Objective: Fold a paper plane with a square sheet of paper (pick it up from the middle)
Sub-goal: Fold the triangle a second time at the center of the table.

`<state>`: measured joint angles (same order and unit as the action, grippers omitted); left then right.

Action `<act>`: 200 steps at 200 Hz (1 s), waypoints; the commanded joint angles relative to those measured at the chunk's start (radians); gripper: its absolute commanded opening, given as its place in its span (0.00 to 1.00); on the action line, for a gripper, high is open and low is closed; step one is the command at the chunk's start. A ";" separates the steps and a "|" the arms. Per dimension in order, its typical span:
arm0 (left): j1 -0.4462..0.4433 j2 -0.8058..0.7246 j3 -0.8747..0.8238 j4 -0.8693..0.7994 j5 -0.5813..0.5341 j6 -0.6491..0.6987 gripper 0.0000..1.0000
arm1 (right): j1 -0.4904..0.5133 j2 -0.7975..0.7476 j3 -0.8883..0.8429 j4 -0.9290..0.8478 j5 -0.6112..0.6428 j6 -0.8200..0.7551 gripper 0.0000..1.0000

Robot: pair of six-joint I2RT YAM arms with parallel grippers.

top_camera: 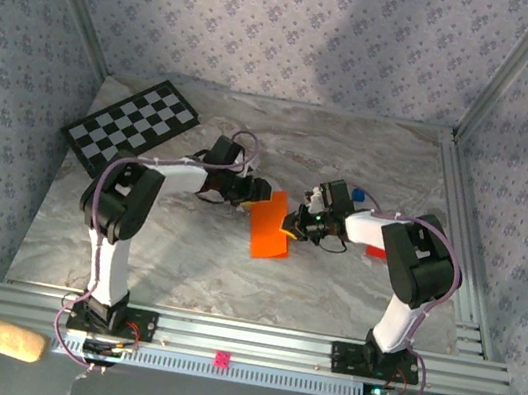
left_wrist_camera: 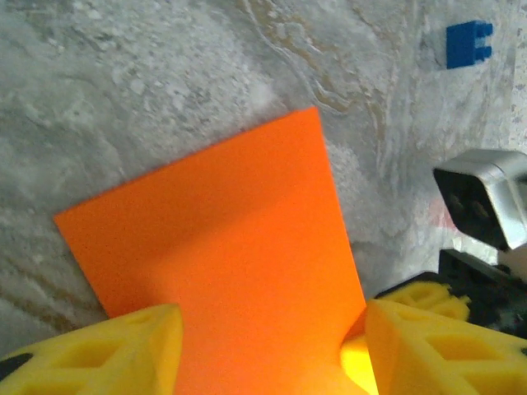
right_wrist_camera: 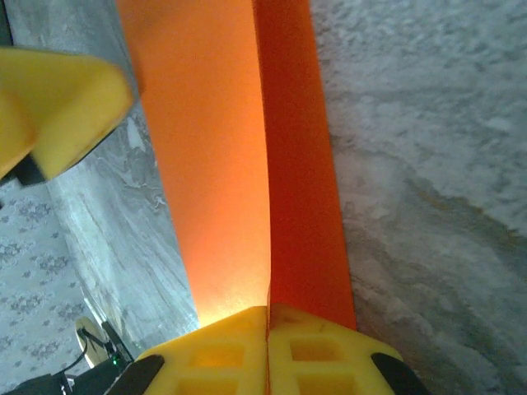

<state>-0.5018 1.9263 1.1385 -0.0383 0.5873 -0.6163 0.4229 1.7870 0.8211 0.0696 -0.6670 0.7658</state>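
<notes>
The thin bright orange paper sheet point(top_camera: 269, 227) is creased lengthwise and unmarked; right gripper point(right_wrist_camera: 268, 329) pinches it, left gripper point(left_wrist_camera: 272, 350) fingers spread.

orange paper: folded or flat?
Folded: two layers of the orange paper meet along one line, pinched in the shut right gripper.

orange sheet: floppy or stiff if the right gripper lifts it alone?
Probably floppy: the orange sheet, pinched at one edge by the right gripper, is creased along its length in the right wrist view. Likely very light, since it looks so thin. The fold may stiffen it somewhat lengthwise.
</notes>
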 commanded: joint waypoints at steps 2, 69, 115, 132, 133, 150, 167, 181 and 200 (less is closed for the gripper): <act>-0.012 -0.122 -0.046 0.082 -0.091 0.057 0.60 | -0.008 -0.045 -0.033 0.034 0.065 0.068 0.07; -0.057 -0.353 -0.257 0.399 -0.148 0.194 0.63 | -0.013 -0.125 -0.152 0.136 0.201 0.328 0.06; -0.128 -0.392 -0.351 0.468 -0.080 0.364 0.62 | 0.007 -0.142 -0.128 0.139 0.183 0.353 0.12; -0.176 -0.382 -0.339 0.381 -0.068 0.463 0.60 | 0.004 -0.141 -0.126 0.136 0.177 0.348 0.13; -0.178 -0.381 -0.337 0.373 -0.071 0.475 0.60 | 0.003 -0.141 -0.126 0.136 0.176 0.347 0.13; -0.264 -0.366 -0.312 0.235 -0.156 0.619 0.59 | -0.002 -0.136 -0.119 0.140 0.155 0.335 0.13; -0.343 -0.356 -0.309 0.179 -0.259 0.695 0.59 | -0.006 -0.136 -0.113 0.140 0.143 0.323 0.16; -0.393 -0.351 -0.326 0.186 -0.329 0.719 0.60 | -0.007 -0.136 -0.112 0.149 0.133 0.318 0.17; -0.443 -0.344 -0.337 0.190 -0.402 0.748 0.61 | -0.010 -0.139 -0.108 0.130 0.136 0.311 0.14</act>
<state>-0.9016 1.5719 0.7990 0.1886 0.3206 0.0132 0.4202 1.6676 0.6891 0.2085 -0.5129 1.0920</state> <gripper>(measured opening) 0.603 0.154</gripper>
